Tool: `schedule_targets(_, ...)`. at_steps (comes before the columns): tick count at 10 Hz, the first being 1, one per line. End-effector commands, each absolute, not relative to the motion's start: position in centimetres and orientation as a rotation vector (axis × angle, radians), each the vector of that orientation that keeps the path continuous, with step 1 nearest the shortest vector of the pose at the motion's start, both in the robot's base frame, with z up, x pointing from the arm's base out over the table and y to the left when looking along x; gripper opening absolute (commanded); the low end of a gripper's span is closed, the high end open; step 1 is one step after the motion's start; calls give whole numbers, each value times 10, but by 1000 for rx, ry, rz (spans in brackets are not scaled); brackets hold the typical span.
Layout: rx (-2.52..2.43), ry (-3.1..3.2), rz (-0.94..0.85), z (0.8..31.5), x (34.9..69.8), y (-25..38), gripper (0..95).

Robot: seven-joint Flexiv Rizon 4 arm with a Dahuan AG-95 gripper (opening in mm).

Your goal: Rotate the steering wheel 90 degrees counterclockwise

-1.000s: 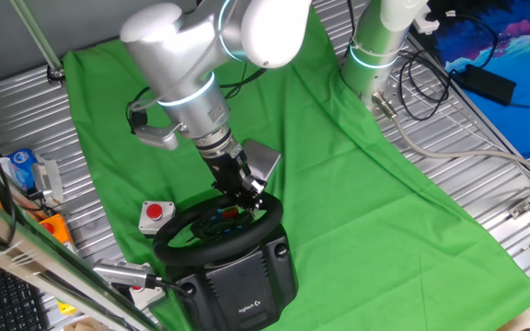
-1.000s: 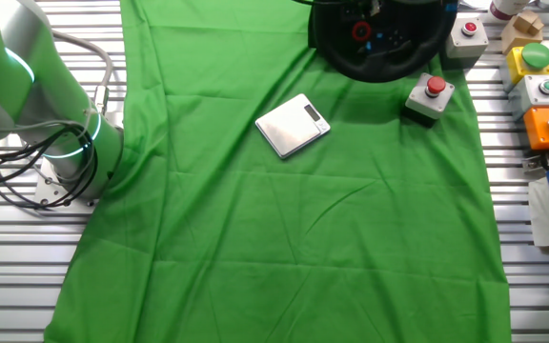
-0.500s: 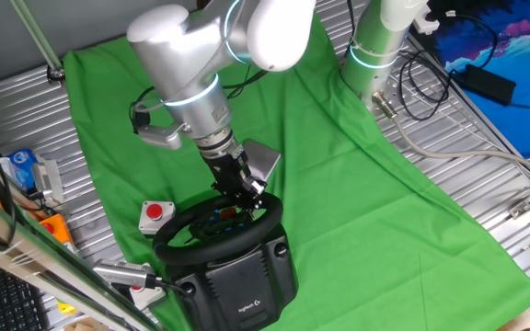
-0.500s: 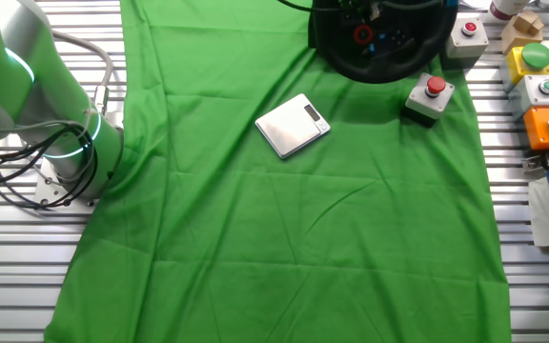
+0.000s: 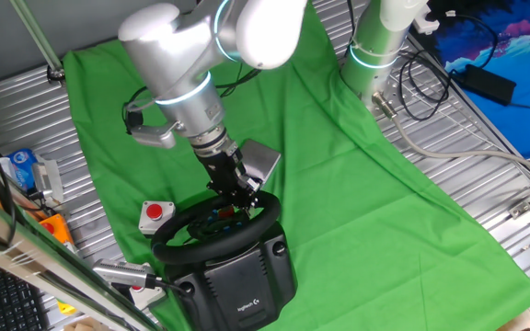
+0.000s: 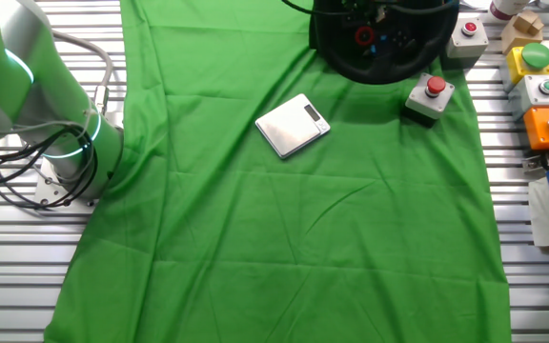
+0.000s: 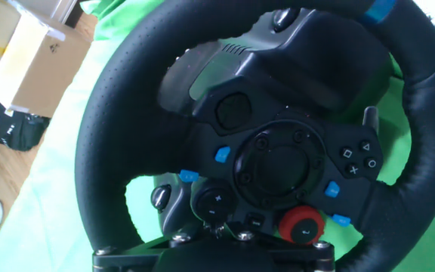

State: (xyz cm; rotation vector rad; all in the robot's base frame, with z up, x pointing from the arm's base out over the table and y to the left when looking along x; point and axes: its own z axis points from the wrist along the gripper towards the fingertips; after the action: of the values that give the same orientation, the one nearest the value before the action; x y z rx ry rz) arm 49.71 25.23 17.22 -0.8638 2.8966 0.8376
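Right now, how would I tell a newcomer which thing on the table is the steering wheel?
Find the green cloth, then the bulky black base with a white logo at its near edge. The steering wheel is the black ring on top, unlike the small red push-button box beside it.

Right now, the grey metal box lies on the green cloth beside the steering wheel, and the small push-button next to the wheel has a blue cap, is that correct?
Not quite: the push-button next to the steering wheel has a red cap, not blue, as the other fixed view shows. The grey metal box does lie on the green cloth beside the wheel.
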Motion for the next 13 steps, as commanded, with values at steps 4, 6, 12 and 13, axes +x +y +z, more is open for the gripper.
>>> schedule_targets(4,-755,2944,917,188,491,256,0)
schedule_targets(6,-749,2943,931,197,499,252,0)
schedule_targets(12,-703,2933,987,223,551,236,0)
schedule_targets(13,-692,2939,988,227,562,233,0)
